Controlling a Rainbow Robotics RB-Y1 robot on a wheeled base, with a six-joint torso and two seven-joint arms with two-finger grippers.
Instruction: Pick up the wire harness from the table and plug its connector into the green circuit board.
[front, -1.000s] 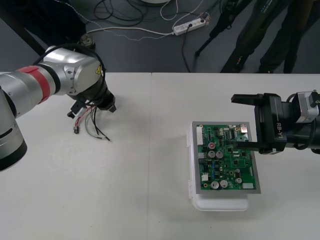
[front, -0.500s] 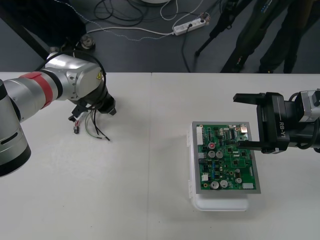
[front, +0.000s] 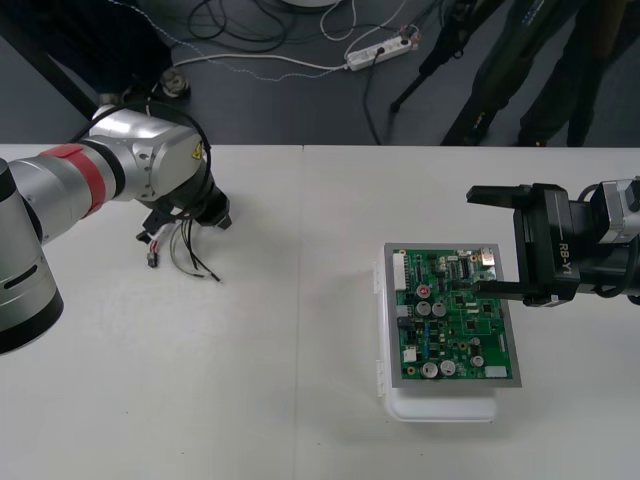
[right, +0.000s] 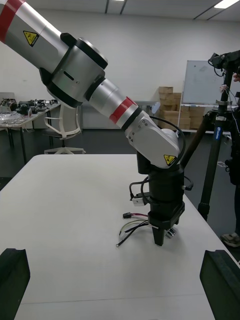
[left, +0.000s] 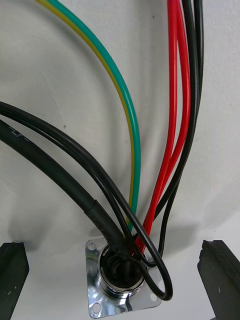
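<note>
Silver socket (left: 119, 282) of the harness (front: 183, 252) sits inside the left claw (front: 207, 213), now settled with fingers spread, probably ready to close; right claw (front: 475, 242) waits open beside the board (front: 455, 320).

The front camera looked steeply down from above on the table (front: 250, 400). The left wrist camera hung very close over the wires (left: 132, 125) and socket (left: 120, 277), facing straight down. The right wrist camera sat low, well apart, looking level across the table at the left gripper (right: 159, 237) and the same wires, which all three views shared.
</note>
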